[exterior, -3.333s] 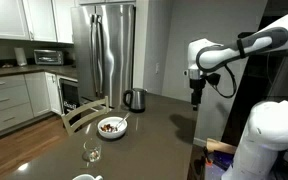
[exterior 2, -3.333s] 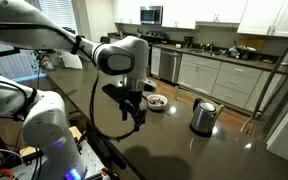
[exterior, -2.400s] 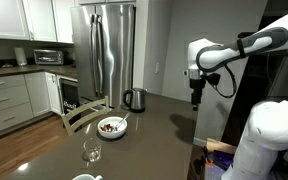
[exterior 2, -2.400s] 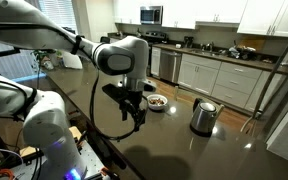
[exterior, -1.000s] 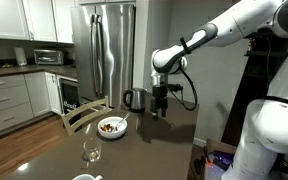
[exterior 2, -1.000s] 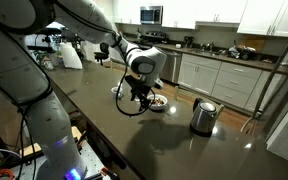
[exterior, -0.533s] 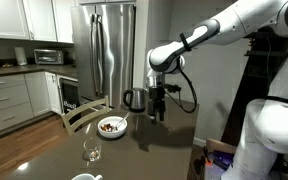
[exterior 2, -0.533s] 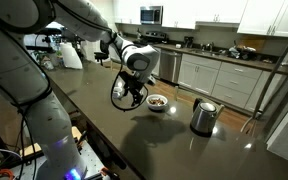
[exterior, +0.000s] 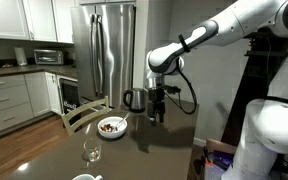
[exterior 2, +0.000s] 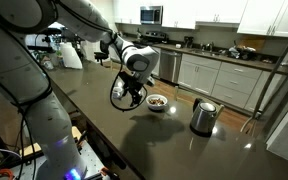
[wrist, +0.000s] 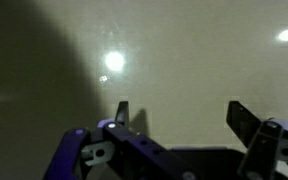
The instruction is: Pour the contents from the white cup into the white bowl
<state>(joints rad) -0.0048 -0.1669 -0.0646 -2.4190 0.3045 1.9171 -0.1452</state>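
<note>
– While your gripper [exterior: 158,113] hangs over the dark table [exterior: 174,140], its two fingers [wrist: 122,110] stand wide apart. Nothing is between them, so you hold nothing.

– Where is the white cup?

– You can see only its top, right at the bottom edge in an exterior view. The white cup [exterior: 85,177] sits at about 7 o'clock from your gripper and well apart from it. A clear glass [exterior: 91,152] stands near the cup, at 12 o'clock from it.

– And the white bowl?

– Your white bowl [exterior: 111,127] sits on the table at about 8 o'clock from your gripper. It is near the gripper but not touching it, and it has some food in it. In an exterior view from another spot, the bowl [exterior 2: 157,102] lies at about 4 o'clock from your gripper [exterior 2: 125,93].

– What else is close?

– A steel kettle [exterior: 135,99] stands at about 10 o'clock from your gripper. In an exterior view it [exterior 2: 202,116] sits at 4 o'clock from the bowl.

– What does your wrist view show?

– You see only the table under your open fingers, with two bright spots of light on it. No cup or bowl shows there.
</note>
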